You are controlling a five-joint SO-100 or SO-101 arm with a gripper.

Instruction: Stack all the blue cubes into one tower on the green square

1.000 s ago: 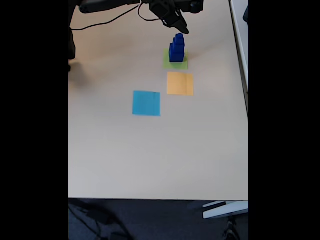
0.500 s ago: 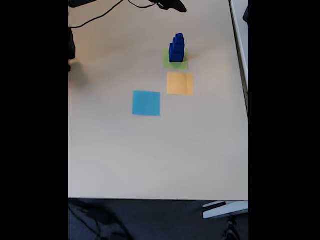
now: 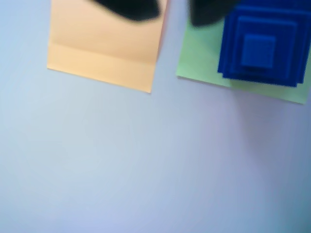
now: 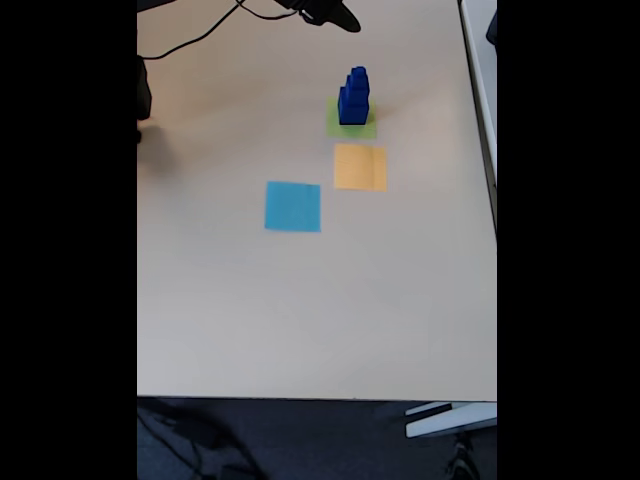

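Dark blue is what fills my eye: the tower [image 3: 261, 48] of blue cubes stands stacked on the green square [image 3: 201, 58], and from my wrist view I look almost straight down on it, ring inside ring, the smallest cube innermost. In the fixed view the tower [image 4: 352, 97] rises as a stepped column, widest at the base, narrowest on top, sitting on the green square [image 4: 351, 123] with a strip of green showing in front of it and to its left.

Taking the green square as my landmark: in the fixed view the orange square [image 4: 360, 167] lies just below it, close but apart, with a faint crease down its right part. The light blue square [image 4: 293, 206] lies further down and to the left, well apart. All three papers lie flat on the pale beige surface [image 4: 300, 310].

In my wrist view the orange square [image 3: 104, 48] sits to the left of the green one, a narrow strip of surface [image 3: 146, 160] between them.

My jaws [image 3: 170, 9] show as two dark blurred shapes at the top edge there, one over the orange paper, one over the green paper's left part, with a gap between them and nothing gripped. In the fixed view my jaws [image 4: 335, 14] hang at the top edge, above the tower and clear of it, with a black cable [image 4: 200, 35] trailing off to the left.
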